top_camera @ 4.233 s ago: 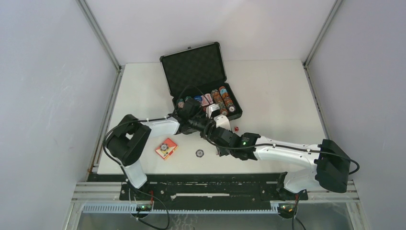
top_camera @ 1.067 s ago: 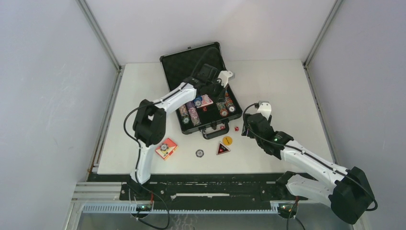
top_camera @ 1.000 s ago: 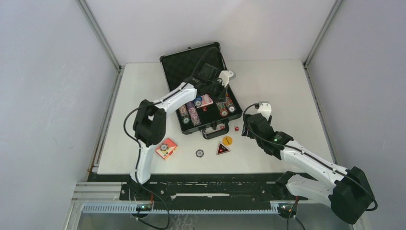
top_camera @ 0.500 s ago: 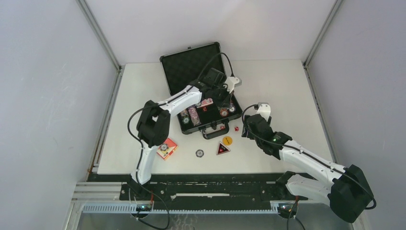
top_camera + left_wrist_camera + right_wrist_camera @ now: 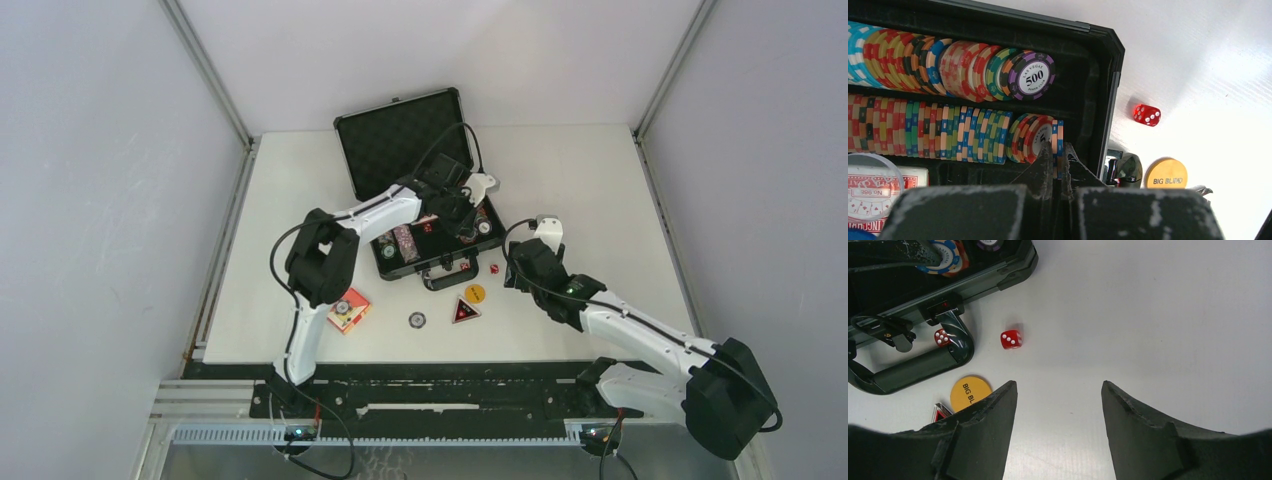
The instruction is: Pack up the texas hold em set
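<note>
The briefcase (image 5: 400, 145) lies open at the far middle of the table, lid tipped back and black foam showing. Its tray holds rows of poker chips (image 5: 948, 137) standing on edge, with a purple 500 chip (image 5: 1034, 76) capping the right-hand row and a red card box (image 5: 868, 192) near the far middle.

The left gripper (image 5: 1057, 152) reaches down into the tray at the near end of the chip row second from the right. Its fingers are closed on a couple of blue-and-orange chips standing on edge.

The right gripper (image 5: 1058, 385) hovers over bare tabletop just right of the case, fingers spread wide and holding nothing. A red die (image 5: 1011, 339) sits a little ahead of them. A second die (image 5: 941, 337) is tucked inside the loop of the case handle (image 5: 913, 367) (easy to miss).

Loose on the table near the handle are a yellow big blind button (image 5: 969, 392), a red triangular marker (image 5: 465, 311) and a single chip (image 5: 417, 320). Another card box (image 5: 347, 310) lies further left, a chip resting on top.
</note>
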`<move>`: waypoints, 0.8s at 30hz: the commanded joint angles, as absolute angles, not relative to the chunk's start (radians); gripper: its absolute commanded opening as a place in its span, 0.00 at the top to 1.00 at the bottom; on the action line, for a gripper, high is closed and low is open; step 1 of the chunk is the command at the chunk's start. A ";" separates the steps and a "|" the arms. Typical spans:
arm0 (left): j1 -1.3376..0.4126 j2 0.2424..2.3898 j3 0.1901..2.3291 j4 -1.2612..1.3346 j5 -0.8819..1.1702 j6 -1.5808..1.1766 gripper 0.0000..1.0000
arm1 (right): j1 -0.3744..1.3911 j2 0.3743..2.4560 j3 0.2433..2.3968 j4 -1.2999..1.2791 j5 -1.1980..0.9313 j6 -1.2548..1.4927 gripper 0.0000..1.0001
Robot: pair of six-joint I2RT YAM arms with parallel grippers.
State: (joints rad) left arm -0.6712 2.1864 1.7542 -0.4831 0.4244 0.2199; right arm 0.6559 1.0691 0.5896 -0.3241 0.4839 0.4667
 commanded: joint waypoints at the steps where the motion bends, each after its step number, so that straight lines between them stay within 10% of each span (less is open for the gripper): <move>1: -0.673 2.179 1.762 -0.448 0.403 0.254 1.00 | 0.649 1.071 0.588 -0.274 0.483 0.471 0.30; 24: -0.673 2.263 1.862 -0.532 0.416 0.291 0.90 | 0.644 1.104 0.588 -0.258 0.478 0.455 0.30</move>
